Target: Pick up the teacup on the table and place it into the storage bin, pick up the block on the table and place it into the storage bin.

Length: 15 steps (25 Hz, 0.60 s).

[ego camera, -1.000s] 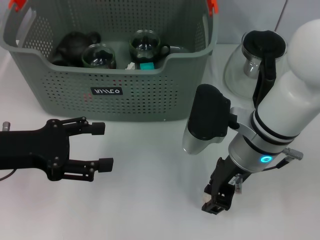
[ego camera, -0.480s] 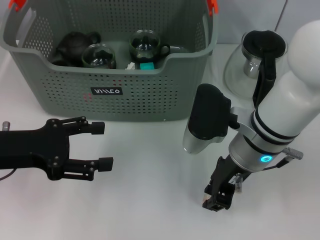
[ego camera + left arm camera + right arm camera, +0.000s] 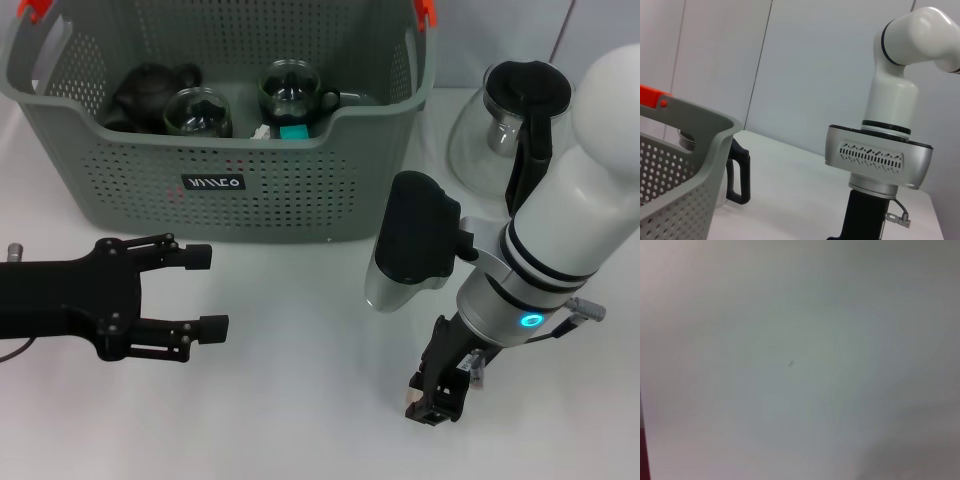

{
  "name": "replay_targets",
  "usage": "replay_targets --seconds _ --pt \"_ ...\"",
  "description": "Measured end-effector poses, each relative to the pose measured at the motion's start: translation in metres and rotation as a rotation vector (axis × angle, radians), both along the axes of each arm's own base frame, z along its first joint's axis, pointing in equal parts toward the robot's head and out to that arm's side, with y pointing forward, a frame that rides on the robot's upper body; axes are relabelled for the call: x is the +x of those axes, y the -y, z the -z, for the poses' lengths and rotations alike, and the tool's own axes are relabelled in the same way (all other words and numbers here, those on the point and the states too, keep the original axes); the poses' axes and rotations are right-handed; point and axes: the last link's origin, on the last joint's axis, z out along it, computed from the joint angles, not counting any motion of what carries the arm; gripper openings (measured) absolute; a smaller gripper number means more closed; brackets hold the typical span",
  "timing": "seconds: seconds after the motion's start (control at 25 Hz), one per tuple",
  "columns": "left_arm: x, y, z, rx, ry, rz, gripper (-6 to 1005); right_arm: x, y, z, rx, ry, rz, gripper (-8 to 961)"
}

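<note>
The storage bin [image 3: 300, 190] stands at the back of the white table, and its corner [image 3: 685, 165] also shows in the left wrist view. Inside it lie two glass teacups [image 3: 197, 112] [image 3: 290, 92], a black teapot [image 3: 150, 88] and a small teal block [image 3: 293, 131]. My left gripper [image 3: 205, 292] hovers open in front of the bin, at its left, with nothing between its fingers. Toward the front right, my right gripper [image 3: 435, 398] points straight down close to the table. The right wrist view holds only blank white surface.
A glass pitcher [image 3: 510, 120] with a black lid and handle stands at the back right, beside the bin; its handle [image 3: 737, 172] shows in the left wrist view. Orange clips [image 3: 426, 12] mark the bin's handles. My right arm's wrist [image 3: 880, 155] rises over the table.
My right gripper has closed somewhat above the table. The left gripper and everything in the bin stay where they were.
</note>
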Motion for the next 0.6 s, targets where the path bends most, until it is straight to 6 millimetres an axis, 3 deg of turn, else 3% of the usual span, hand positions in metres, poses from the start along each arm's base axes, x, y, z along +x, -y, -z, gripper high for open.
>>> replay_targets --seconds 0.6 --pt "0.0 0.0 0.0005 -0.002 0.002 -0.001 908 0.001 0.0022 0.0014 -0.001 0.012 0.005 233"
